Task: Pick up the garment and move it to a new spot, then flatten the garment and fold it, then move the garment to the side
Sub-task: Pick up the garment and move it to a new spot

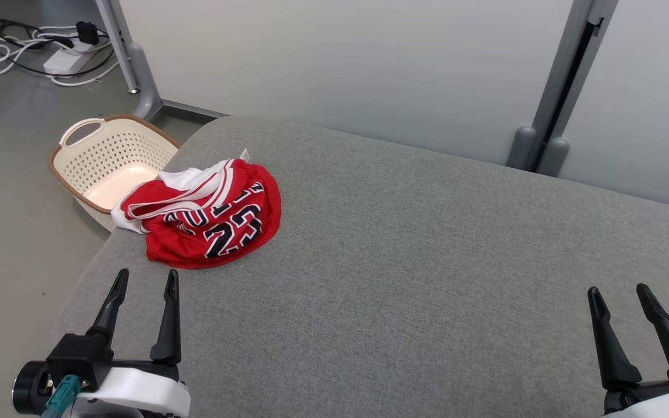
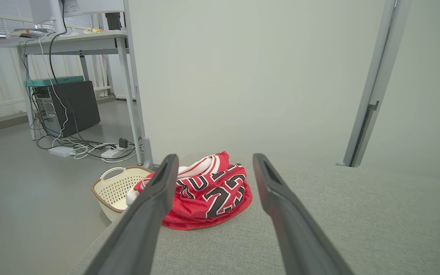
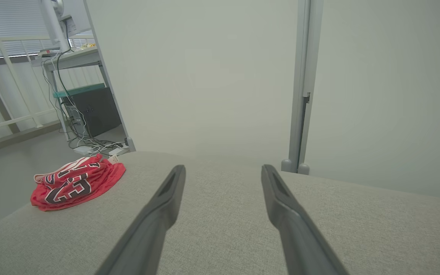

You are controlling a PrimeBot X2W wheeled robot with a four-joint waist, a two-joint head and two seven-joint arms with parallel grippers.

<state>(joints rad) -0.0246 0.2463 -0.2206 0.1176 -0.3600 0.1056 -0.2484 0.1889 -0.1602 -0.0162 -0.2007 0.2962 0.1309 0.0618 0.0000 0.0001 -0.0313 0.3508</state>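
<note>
- Currently the red garment (image 1: 207, 217) lies crumpled at the far left edge of the grey padded surface (image 1: 404, 261), just beside the cream basket (image 1: 131, 148) on the floor.
- Left gripper (image 1: 147, 274) sits near the garment, not touching it, fingers spread and empty.
- Right gripper (image 1: 618, 288) is well apart from it, fingers likewise spread, empty.

One red garment (image 1: 207, 217), a single piece, with two large dark digits showing on it. One cream basket (image 1: 131, 152), with one loop handle in sight. One grey bench (image 1: 404, 261). Two grippers: the left gripper (image 1: 148, 273) and the right gripper (image 1: 617, 288), each with two long dark fingers, four fingers in all. Farther back, one desk (image 2: 71, 38) and one black computer tower (image 2: 73, 107) under it.
</note>
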